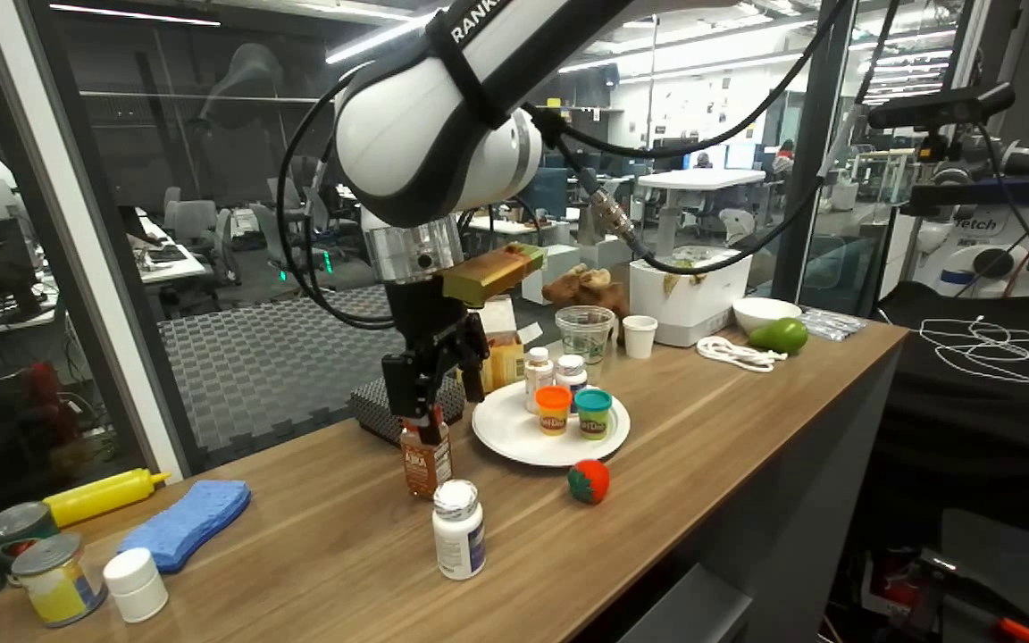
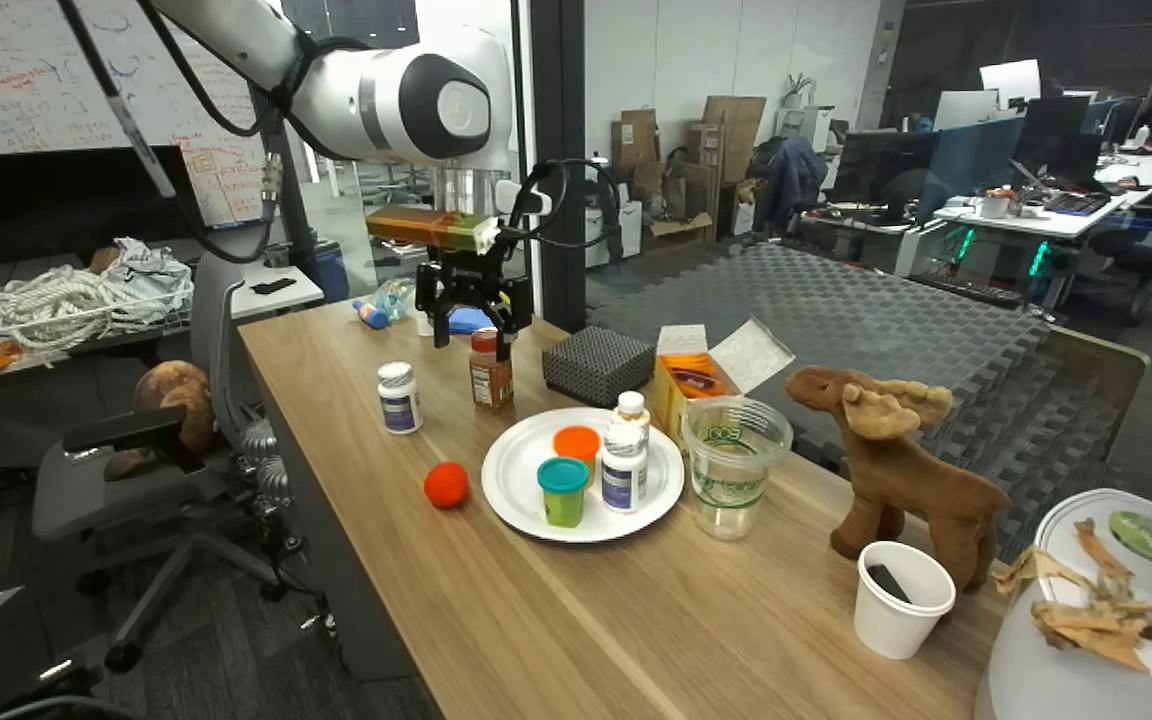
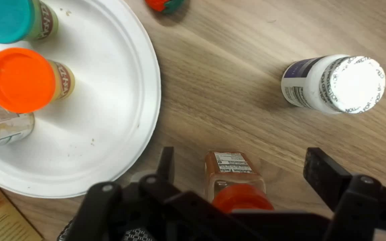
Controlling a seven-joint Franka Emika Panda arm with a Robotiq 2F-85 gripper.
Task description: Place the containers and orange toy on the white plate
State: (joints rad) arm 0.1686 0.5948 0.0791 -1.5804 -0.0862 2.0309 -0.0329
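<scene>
Claw (image 3: pixel 240 163), fingers apart, brackets the red-capped bottle (image 3: pixel 236 175), lower ctr. of wrist view; we'd centre, lower vert., then close evenly w/o tipping.

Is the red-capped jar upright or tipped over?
Upright: in an exterior view the jar stands on the table, its red cap on top.
</scene>
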